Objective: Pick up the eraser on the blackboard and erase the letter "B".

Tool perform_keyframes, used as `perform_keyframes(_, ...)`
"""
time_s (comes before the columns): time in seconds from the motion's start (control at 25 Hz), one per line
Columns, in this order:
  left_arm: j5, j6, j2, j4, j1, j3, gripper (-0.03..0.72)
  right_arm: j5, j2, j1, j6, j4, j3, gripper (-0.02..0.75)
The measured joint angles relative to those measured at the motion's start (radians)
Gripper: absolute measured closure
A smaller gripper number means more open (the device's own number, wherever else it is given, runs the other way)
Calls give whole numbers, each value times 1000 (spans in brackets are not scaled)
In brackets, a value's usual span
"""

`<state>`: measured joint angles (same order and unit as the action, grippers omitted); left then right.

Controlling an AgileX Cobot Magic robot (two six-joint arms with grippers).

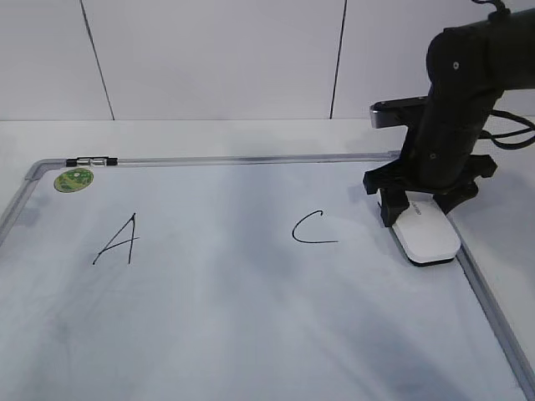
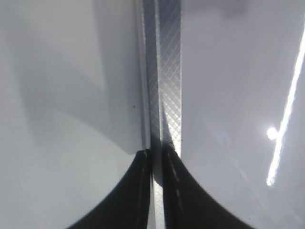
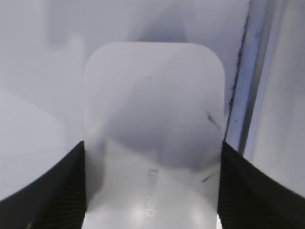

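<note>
The white eraser (image 1: pixel 426 234) lies flat on the blackboard (image 1: pixel 251 334), a white board with a silver frame, close to its right edge. My right gripper (image 1: pixel 415 205) is down over the eraser's far end. In the right wrist view its jaws (image 3: pixel 152 191) press both long sides of the eraser (image 3: pixel 152 109), which shows grey lettering. No letter "B" shows; the patch between the black "A" (image 1: pixel 117 240) and the black "C" (image 1: pixel 311 227) is bare and faintly smudged. My left gripper (image 2: pixel 156 157) is shut and empty over the board's frame (image 2: pixel 169 71); it is outside the exterior view.
A round green sticker (image 1: pixel 73 180) sits in the board's far left corner. The board's right frame rail (image 3: pixel 250 86) runs just beside the eraser. White table surface surrounds the board, with a white wall behind.
</note>
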<state>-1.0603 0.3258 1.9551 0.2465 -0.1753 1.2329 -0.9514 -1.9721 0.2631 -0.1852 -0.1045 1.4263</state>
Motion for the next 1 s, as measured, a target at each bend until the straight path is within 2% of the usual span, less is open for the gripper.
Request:
perform_keyframes(0.44, -2, 0, 0, 2, 0, 0, 650, -8, -19, -61, -8, 10, 0, 225)
perform_keyframes(1.0, -2, -2, 0, 5, 0, 0, 650, -16, -28, -61, -7, 9, 4, 225)
